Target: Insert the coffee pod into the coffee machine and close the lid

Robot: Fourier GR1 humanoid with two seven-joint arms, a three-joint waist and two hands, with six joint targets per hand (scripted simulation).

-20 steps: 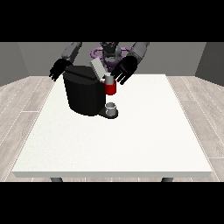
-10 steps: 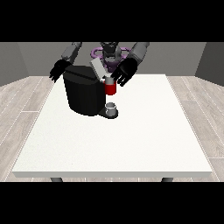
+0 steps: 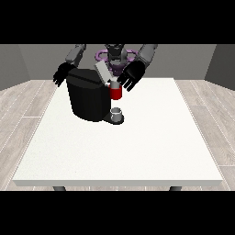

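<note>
- Nearest to the camera, the white counter (image 3: 137, 147) fills the lower part of the frame, with no change from the earlier pictures.
- In the upper left of the counter stands the black coffee machine (image 3: 87, 98), with a small grey cup (image 3: 117, 113) on its tray; neither has moved.
- The red part (image 3: 116, 92) at the machine's head, just above the cup, is probably the pod holder, with the grey coffee pod in its top, though I cannot be sure. The grey lid (image 3: 102, 71) is tilted up, as before, so closing seems to be the step left.
- The robot hand at the view's right (image 3: 131, 75) stays just beside the lid, fingers spread, holding nothing.
- The robot hand at the view's left (image 3: 61, 75) remains behind the machine, fingers relaxed and empty.
</note>
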